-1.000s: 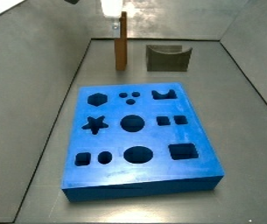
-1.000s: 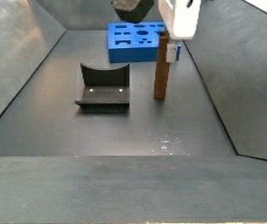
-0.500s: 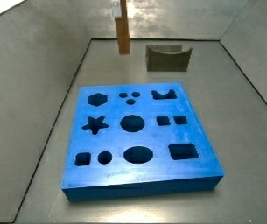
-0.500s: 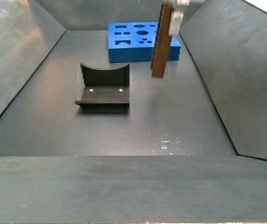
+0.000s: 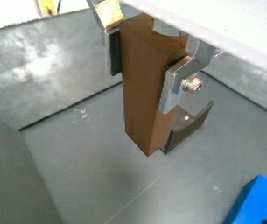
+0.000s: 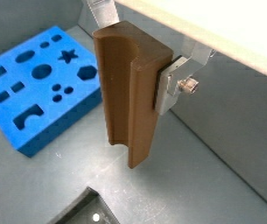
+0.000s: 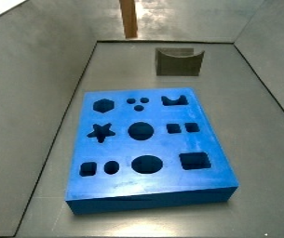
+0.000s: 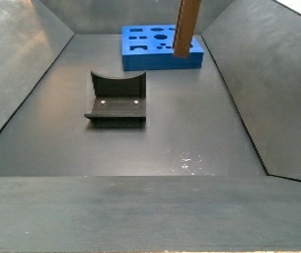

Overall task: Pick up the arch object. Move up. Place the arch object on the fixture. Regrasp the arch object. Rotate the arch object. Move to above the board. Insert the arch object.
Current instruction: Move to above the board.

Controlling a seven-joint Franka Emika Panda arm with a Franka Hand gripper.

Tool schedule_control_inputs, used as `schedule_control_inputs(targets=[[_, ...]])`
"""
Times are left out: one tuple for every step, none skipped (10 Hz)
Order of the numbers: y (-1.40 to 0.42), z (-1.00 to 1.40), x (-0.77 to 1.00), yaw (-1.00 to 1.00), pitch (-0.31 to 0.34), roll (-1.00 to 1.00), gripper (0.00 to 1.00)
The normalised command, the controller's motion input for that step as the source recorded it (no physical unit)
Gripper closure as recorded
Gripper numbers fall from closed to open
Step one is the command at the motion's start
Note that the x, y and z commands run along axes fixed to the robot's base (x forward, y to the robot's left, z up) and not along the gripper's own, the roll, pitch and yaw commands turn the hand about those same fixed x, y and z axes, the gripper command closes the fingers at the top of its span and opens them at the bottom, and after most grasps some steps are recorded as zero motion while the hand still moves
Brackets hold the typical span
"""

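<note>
Now the gripper (image 5: 147, 66) holds the arch object (image 5: 150, 96) upright between its silver fingers (image 5: 178, 80), high above the floor, well apart from the fixture (image 8: 115, 97). If the clamping is weak, the long block could tilt or slip before it reaches the fixture.

Arch object (image 7: 129, 18) top and pincer (image 5: 147, 66) beyond both side views' edges.

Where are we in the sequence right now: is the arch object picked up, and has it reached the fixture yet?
Picked up: in both wrist views the gripper is shut on the arch object, which hangs upright, clear of the floor. The move up is in hand; a side view shows the block's lower end at the top edge. Left: the fixture is bare, and the board's holes are unfilled.
</note>
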Motion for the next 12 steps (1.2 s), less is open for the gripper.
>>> schedule_control_inputs(targets=[[-0.13, 1.0, -0.02, 0.03, 0.083, 0.09, 1.0], [-0.11, 1.0, -0.02, 0.03, 0.089, 0.08, 1.0], [-0.11, 1.0, -0.01, 0.04, 0.09, 0.06, 1.0], [-0.1, 1.0, -0.01, 0.03, 0.09, 0.05, 1.0], [-0.09, 1.0, -0.01, 0.04, 0.09, 0.04, 1.0], [-0.08, 1.0, 0.0, 0.04, 0.093, 0.02, 1.0], [-0.07, 0.97, 0.0, 0.04, 0.093, 0.02, 1.0], [-0.05, 0.75, 0.01, 0.03, 0.094, 0.0, 1.0], [-0.03, 0.55, 0.01, 0.03, 0.096, -0.01, 1.0], [-0.02, 0.4, 0.01, 0.03, 0.098, -0.01, 1.0], [-0.02, 0.3, 0.01, 0.03, 0.097, -0.02, 1.0], [-1.0, -0.14, 0.25, 1.0, 0.114, -0.05, 1.0]])
